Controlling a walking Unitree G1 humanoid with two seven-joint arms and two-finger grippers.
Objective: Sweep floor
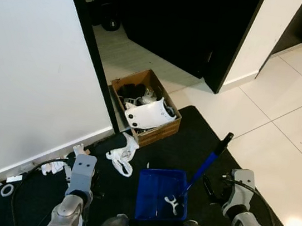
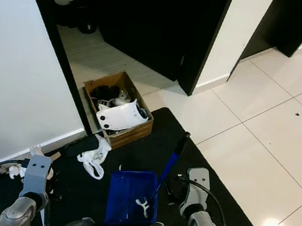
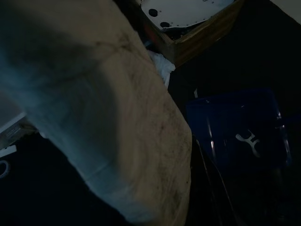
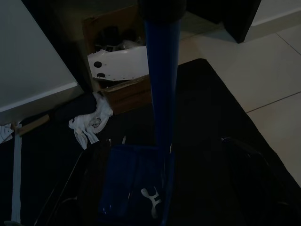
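A blue dustpan (image 1: 153, 195) stands on the black mat (image 1: 204, 137) just in front of me, with a small white piece (image 1: 172, 203) lying in it. Its blue handle (image 1: 204, 164) with a black tip rises up and to the right. My right gripper (image 1: 209, 187) hangs low just right of that handle, and its fingers stand wide apart on either side of the handle (image 4: 161, 84) in the right wrist view. My left arm (image 1: 81, 175) hangs low at the mat's left. A pale beige blurred shape (image 3: 108, 108) lies right against the left wrist camera.
An open cardboard box (image 1: 162, 131) of white and black parts sits at the mat's far edge beside a dark doorway. A white rag (image 1: 122, 157) lies in front of it. Small white scraps (image 1: 50, 166) line the left wall. Pale tiles (image 1: 284, 126) stretch to the right.
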